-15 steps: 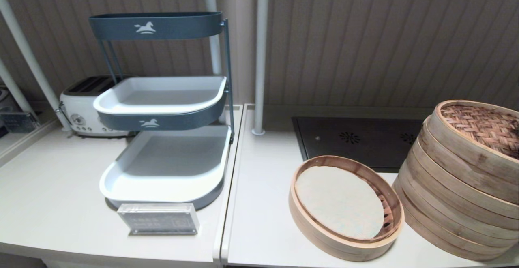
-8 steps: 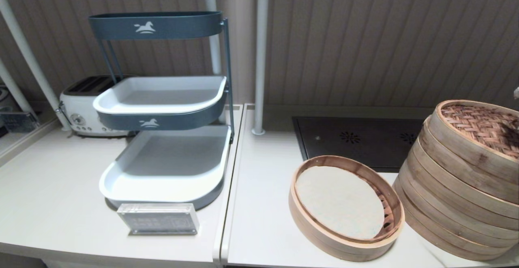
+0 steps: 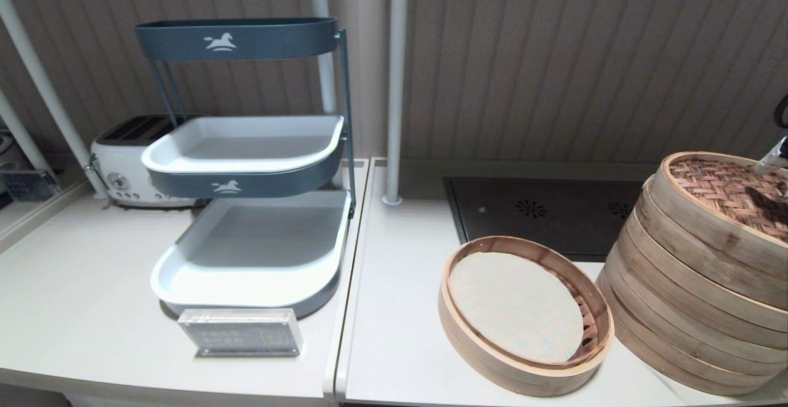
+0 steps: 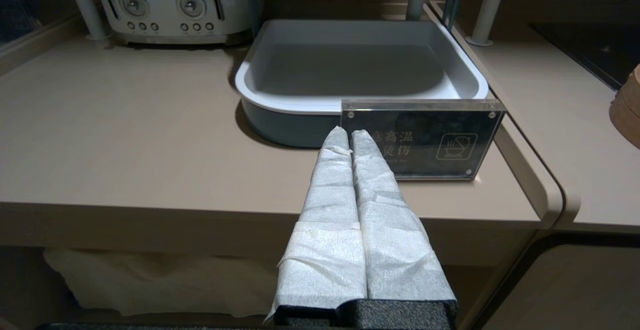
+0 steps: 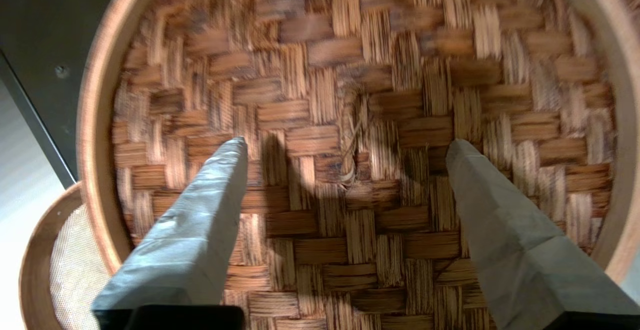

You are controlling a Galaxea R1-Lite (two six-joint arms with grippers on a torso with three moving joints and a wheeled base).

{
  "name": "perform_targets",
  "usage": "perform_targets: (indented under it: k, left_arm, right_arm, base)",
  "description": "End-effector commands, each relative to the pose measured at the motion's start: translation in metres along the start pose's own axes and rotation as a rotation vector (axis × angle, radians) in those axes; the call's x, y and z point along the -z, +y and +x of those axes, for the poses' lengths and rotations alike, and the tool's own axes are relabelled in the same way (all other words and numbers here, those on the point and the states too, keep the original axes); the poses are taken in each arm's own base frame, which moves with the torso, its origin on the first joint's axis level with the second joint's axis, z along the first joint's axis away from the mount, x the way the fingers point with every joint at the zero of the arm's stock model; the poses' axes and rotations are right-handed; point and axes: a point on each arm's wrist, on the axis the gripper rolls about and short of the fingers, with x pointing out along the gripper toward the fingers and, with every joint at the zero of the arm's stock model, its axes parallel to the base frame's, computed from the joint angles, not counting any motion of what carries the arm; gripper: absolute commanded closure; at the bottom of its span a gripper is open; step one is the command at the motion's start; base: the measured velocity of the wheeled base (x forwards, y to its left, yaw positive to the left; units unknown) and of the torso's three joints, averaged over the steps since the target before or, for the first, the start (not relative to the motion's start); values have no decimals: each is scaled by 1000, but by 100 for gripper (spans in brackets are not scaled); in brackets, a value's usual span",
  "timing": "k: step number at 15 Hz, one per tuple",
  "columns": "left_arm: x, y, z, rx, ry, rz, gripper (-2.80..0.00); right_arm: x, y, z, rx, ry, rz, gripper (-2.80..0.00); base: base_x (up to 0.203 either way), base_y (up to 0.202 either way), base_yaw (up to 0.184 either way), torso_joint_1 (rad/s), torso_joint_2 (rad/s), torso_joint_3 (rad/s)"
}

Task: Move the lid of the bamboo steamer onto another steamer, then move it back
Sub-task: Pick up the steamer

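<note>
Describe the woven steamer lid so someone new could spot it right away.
Look right of the black cooktop at the tall steamer stack. The bamboo steamer lid sits on top, under the open right gripper. Unlike the low steamer beside it, its top is reddish-brown weave.

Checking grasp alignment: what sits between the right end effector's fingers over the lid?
In the right wrist view, the open right end effector straddles the lid; only woven top and its centre loop lie between the fingers.

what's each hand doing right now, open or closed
Left hand: closed, empty, parked at the counter edge.
Right hand: open, above the bamboo steamer lid, holding nothing.
</note>
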Motion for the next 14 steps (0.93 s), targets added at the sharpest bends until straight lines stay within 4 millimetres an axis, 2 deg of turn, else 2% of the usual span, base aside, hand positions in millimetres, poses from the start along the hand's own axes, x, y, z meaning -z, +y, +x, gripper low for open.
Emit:
perform_targets:
  k: [1, 13, 14]
  left_arm:
    - [8, 0, 2, 0, 27, 0, 0]
    - [8, 0, 2, 0, 27, 0, 0]
    - [8, 0, 2, 0, 27, 0, 0]
  right_arm:
    - [2, 0, 2, 3, 14, 1, -280]
    - [1, 0, 12, 6, 22, 1, -280]
    - [1, 0, 12, 6, 21, 1, 0]
  base:
    - [0, 0, 0, 0, 0, 0]
    - [0, 0, 0, 0, 0, 0]
    - [0, 0, 0, 0, 0, 0]
